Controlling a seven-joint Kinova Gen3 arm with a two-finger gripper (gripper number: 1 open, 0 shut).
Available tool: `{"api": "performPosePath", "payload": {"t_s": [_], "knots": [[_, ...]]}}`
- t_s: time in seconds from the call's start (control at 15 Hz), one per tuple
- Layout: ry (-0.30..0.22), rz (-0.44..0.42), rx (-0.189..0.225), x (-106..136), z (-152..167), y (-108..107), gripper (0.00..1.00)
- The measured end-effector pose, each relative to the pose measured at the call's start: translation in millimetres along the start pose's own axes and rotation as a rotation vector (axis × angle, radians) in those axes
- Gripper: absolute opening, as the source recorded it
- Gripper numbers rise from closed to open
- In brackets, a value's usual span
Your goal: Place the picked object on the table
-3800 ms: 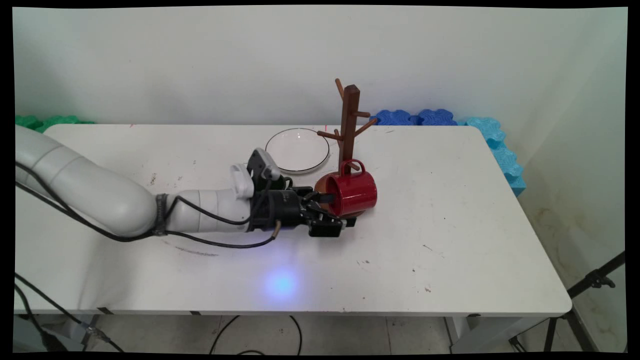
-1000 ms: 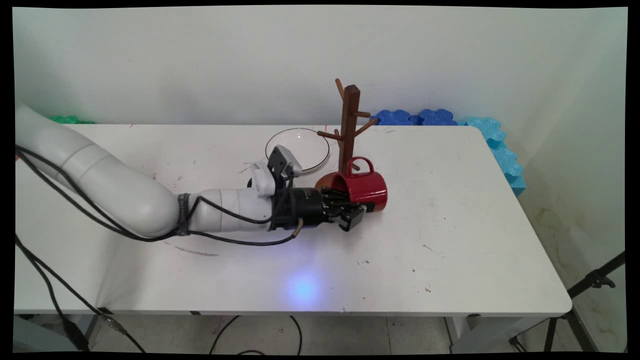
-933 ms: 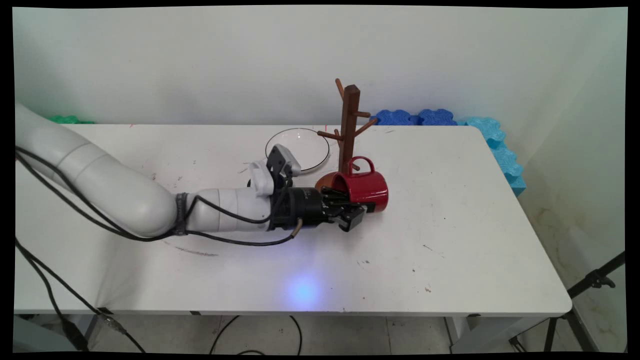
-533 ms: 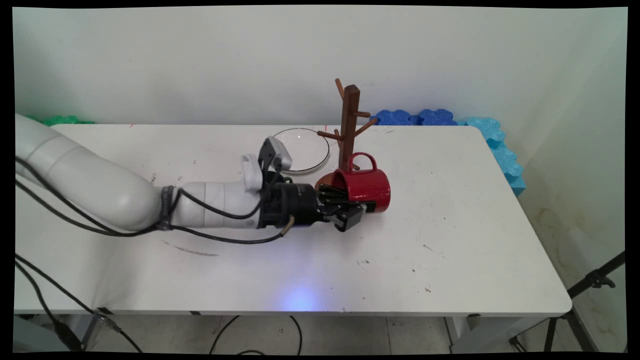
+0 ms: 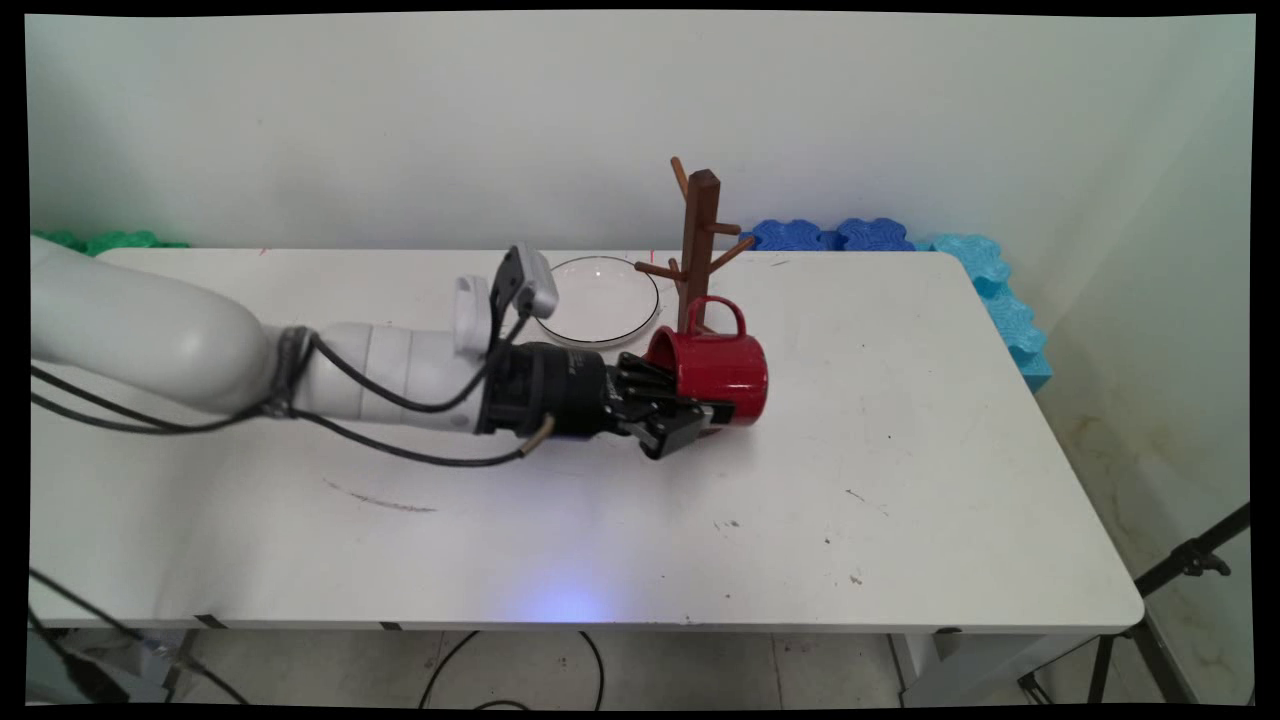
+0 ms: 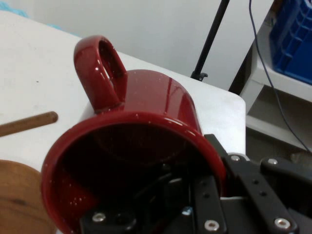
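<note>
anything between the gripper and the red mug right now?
Nothing visible. The gripper already grips the red mug by its rim, one of the fingers inside the mouth. The mug lies sideways, handle up, just in front of the wooden mug tree.

arm [image 5: 370,365]: white, rounded links | end effector [image 5: 672,415]: black, screwed linkage | cables [image 5: 400,452]: black
</note>
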Motion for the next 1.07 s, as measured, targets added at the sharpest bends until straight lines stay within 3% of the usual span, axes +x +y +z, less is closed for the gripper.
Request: {"api": "performPosePath", "payload": {"t_s": [0.73, 1.07], "knots": [[-0.104, 0.127, -0.048, 51, -45, -12, 0.0], [-0.184, 0.195, -0.06, 75, -64, -17, 0.0]]}}
